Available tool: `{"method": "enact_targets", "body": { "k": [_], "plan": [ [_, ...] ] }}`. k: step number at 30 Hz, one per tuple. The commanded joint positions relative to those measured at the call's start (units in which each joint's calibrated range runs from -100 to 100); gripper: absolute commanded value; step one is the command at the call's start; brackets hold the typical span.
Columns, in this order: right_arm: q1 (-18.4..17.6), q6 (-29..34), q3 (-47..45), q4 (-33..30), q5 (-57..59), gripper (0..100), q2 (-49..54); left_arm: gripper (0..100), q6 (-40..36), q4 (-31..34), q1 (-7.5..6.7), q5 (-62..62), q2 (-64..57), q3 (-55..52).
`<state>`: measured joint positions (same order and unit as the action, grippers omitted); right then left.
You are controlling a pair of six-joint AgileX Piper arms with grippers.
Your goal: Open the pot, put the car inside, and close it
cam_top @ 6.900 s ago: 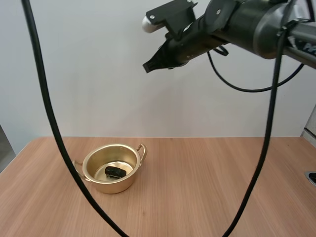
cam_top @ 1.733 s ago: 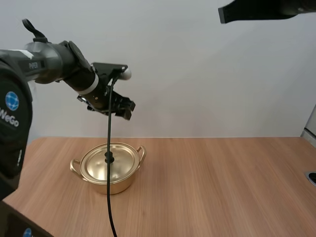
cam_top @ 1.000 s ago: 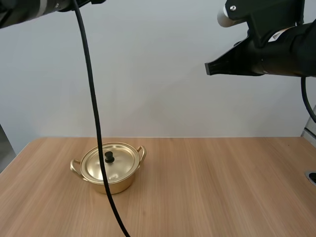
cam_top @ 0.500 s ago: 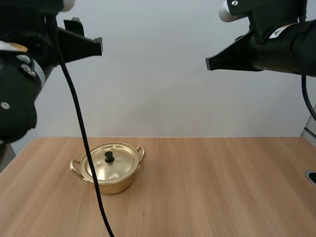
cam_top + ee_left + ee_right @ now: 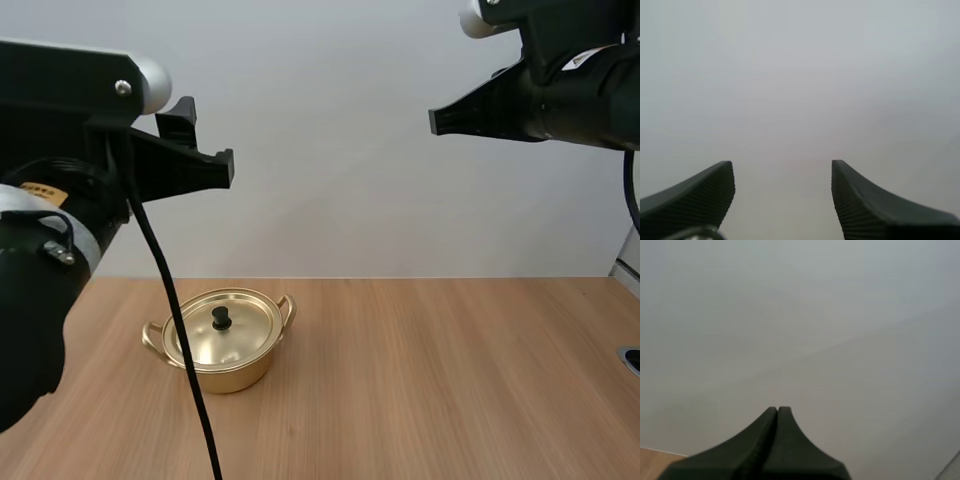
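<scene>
A golden pot (image 5: 222, 358) with two handles stands on the wooden table (image 5: 450, 380), left of the middle. Its lid (image 5: 240, 332) with a black knob (image 5: 221, 318) lies on it and hides the inside. High above the pot and close to the camera, my left gripper (image 5: 210, 140) hangs open with nothing in it. In the left wrist view its fingers (image 5: 700, 192) stand well apart against the pale wall. My right gripper (image 5: 434, 121) is shut on nothing, high at the right and pointing left. Its fingers (image 5: 765, 440) lie together as one wedge.
A pale wall stands behind the table. Bare wood stretches right of the pot to the table's right edge, where a small dark fitting (image 5: 632, 358) sits.
My left arm has swung in close to the camera at the left, still open. My right gripper has moved well to the right. The lid stays on the pot, which stood open with a black car inside several seconds ago.
</scene>
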<state>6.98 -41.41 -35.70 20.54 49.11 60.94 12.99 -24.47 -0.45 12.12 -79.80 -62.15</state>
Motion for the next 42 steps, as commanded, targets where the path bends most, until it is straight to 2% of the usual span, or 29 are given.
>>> {"method": "enact_targets", "body": {
  "k": [1,4,9,15,18,22,24,27,33,38,42],
  "plan": [
    [0.0,-2.1,0.0,2.5,0.1,0,0.1,90,-0.2,0.4,1.0,7.4,-5.3,0.1],
    [0.0,-3.1,0.0,2.8,0.3,0,0.1,90,-0.2,1.2,1.59,8.4,-9.6,-1.1],
    [0.0,-3.4,0.0,2.8,0.3,0,2.8,90,-0.7,1.6,1.59,8.9,-14.3,-12.3],
    [0.0,-3.5,0.0,2.8,0.3,0,8.2,90,-1.6,11.8,-0.74,4.3,-14.3,-23.4],
    [0.0,-3.5,0.0,2.7,2.0,0,8.9,90,-3.6,11.8,-1.08,-3.5,-14.3,-25.8],
    [0.0,-3.5,0.0,2.0,7.2,0,8.9,90,-4.4,11.8,-1.09,-3.7,-14.3,-27.8],
    [0.0,-3.4,0.0,2.8,17.2,0,8.9,90,-4.4,11.8,-1.09,-3.2,-14.3,-30.9],
    [0.0,-3.4,0.0,5.7,24.2,0,8.9,90,-5.7,11.8,-1.09,-3.2,-14.5,-33.9],
    [0.7,-3.4,0.0,10.3,24.3,0,8.9,90,-6.3,11.8,-1.09,-4.1,-16.7,-37.9],
    [1.3,-3.4,0.0,10.5,24.3,0,8.9,90,-9.9,11.8,-1.09,-1.8,-17.1,-37.9],
    [1.3,-3.6,0.0,10.5,24.3,0,8.9,90,-12.6,11.8,-1.09,4.7,-18.3,-37.9]
  ]
}}
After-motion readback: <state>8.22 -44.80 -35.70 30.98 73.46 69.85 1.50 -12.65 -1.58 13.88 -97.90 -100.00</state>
